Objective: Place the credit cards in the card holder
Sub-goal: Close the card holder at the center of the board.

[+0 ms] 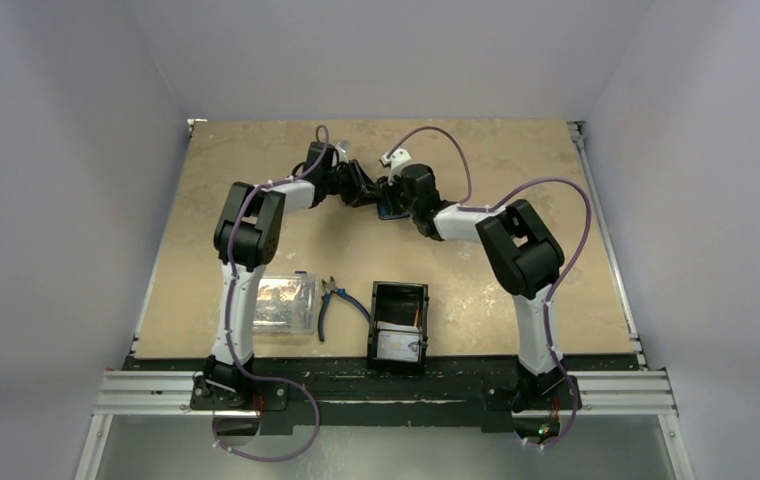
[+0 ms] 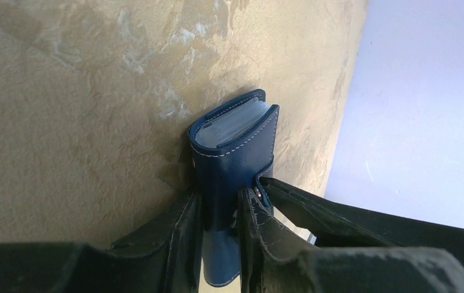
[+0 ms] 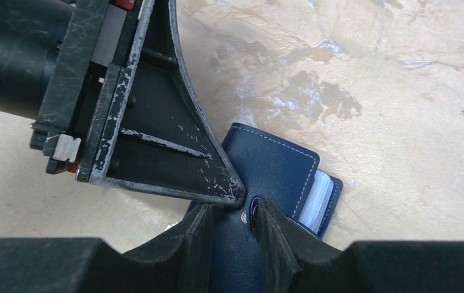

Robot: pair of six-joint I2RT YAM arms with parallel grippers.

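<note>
Between the left gripper's (image 2: pixel 220 241) fingers (image 2: pixel 177 244) sits the navy card holder (image 2: pixel 232 152), folded and clenched across its two outer faces. The right gripper (image 3: pixel 232 239) straddles the holder's snap tab (image 3: pixel 251 210). Its fingers (image 3: pixel 275 241) flank the tab, but whether they press on it cannot be told.

Step in hand, as judged: working the snap tab, with clear plastic card sleeves showing inside.
- Keep the left clamp fixed, so the holder cannot twist.
- Let the right fingers act on the tab alone, clear of the sleeves.
- Avoid pushing toward the open end, where the sleeves show.

Orientation: seen from the left wrist, the long axis runs from 6 to 12 o'clock, with the sleeve-showing end at 12, away from the fingers. Seen from the right wrist, it runs from 7 toward 2 o'clock.

Location: at 12 o'clock on the table (image 1: pixel 516 260), well apart from the black tray (image 1: pixel 399 288) at 6 o'clock, which holds a pale card (image 1: pixel 396 345).
</note>
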